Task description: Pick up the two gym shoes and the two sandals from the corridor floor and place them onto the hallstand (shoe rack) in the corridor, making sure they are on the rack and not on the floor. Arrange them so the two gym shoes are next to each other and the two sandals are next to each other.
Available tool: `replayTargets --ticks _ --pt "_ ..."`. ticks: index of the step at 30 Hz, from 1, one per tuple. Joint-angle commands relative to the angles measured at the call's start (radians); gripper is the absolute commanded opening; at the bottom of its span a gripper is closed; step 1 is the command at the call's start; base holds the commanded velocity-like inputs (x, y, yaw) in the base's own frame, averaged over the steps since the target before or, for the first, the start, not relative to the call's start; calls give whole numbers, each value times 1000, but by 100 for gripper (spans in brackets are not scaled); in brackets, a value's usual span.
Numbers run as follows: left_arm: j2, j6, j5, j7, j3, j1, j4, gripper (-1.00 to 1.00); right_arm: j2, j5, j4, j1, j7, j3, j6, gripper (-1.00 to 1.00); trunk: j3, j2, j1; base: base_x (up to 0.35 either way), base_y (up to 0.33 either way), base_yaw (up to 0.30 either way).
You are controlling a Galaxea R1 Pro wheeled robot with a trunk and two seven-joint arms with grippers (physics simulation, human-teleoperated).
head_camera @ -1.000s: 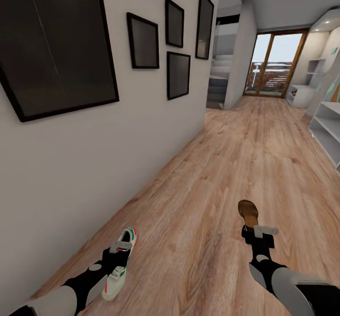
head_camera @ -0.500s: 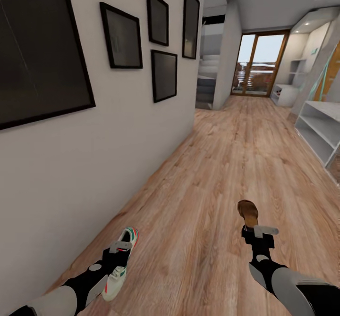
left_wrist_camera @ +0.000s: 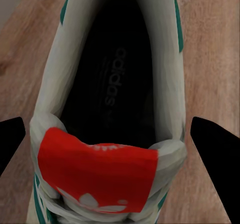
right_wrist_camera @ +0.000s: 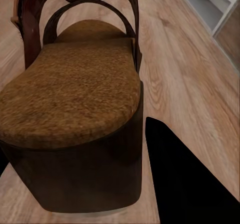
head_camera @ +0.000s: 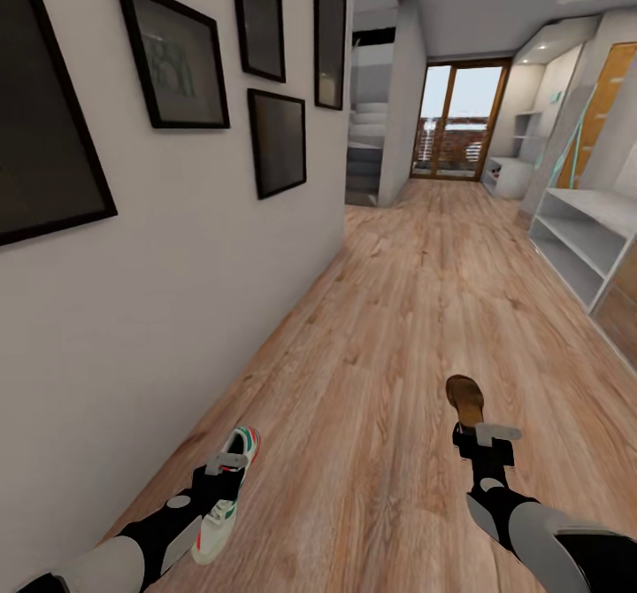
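head view: corridor, wood-plank floor running to a glazed door at the far end; white wall on the left with black picture frames.
left gripper: low at the left, fingers closed around a white sneaker with green and red trim, toe pointing back toward the robot, carried near the wall. left wrist view looks down into the sneaker: dark lining, red tongue tab, dark fingers on either side of the tongue; actual contact cannot be told.
right gripper: low at the right, fingers holding the heel end of a brown sandal, toe forward, over the floor. right wrist view: sandal with tan insole and dark straps, one dark finger beside its heel.
shoe rack: pale grey-white, open shelves, at the right edge of the corridor, well apart from both shoes.
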Motion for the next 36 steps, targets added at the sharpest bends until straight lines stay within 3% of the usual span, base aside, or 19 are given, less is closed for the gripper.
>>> replayTargets --ticks 1,17,36 --pt "0 0 0 0 0 0 0 -100 0 -2 0 0 1 0 -1 -100 0 0 0 338 -151 -15" --pt "0 0 0 0 0 0 0 -100 0 -2 0 0 1 0 -1 -100 0 0 0 334 -190 -18" --pt "0 0 0 0 0 0 0 -100 0 -2 0 0 1 0 -1 -100 0 0 0 338 -104 -225"
